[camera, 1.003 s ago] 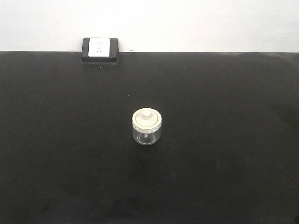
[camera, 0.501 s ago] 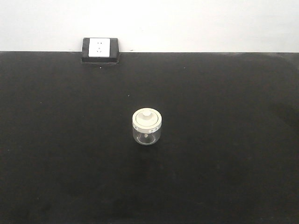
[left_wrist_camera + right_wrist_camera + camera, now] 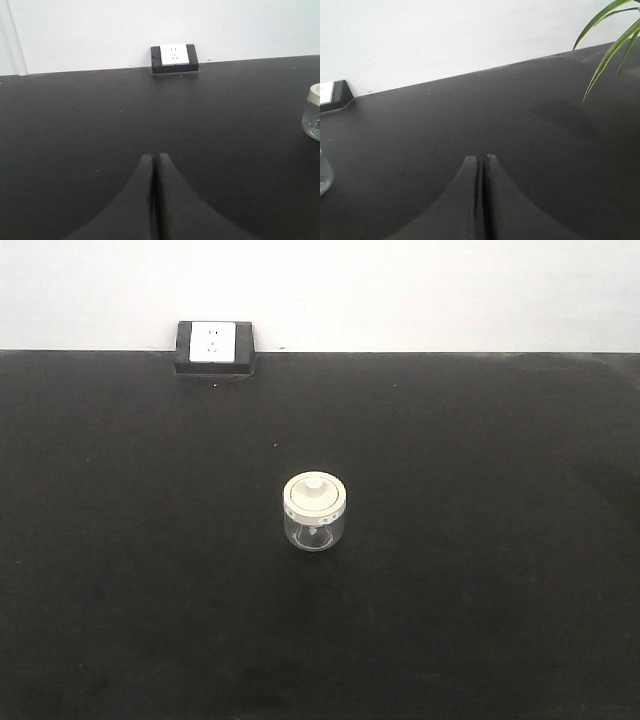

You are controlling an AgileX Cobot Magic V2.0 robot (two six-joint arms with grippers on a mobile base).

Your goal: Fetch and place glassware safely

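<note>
- Your left gripper (image 3: 154, 159) has its two dark fingers pressed together, tips meeting with only a thin seam between them, and nothing is caught there. It sits low over the black table (image 3: 75, 125).
- Ahead of those left fingers, at the far edge of the table against the white wall (image 3: 90, 30), you see a black-framed white socket box (image 3: 174, 58), slightly right of the fingertips' line.
- The glass jar (image 3: 315, 512) stands upright on the table, well off to the right of your left fingertips and a little beyond them; its cream-white lid (image 3: 315, 495) with the central knob is seated on top.
- Your right gripper (image 3: 481, 159) likewise has its fingers closed against each other, holding nothing. The jar lies far to the left of these fingertips, only a sliver of glass showing at the wrist view's edge.
- Beyond and right of your right fingertips, green plant leaves (image 3: 610, 35) hang over the table.
</note>
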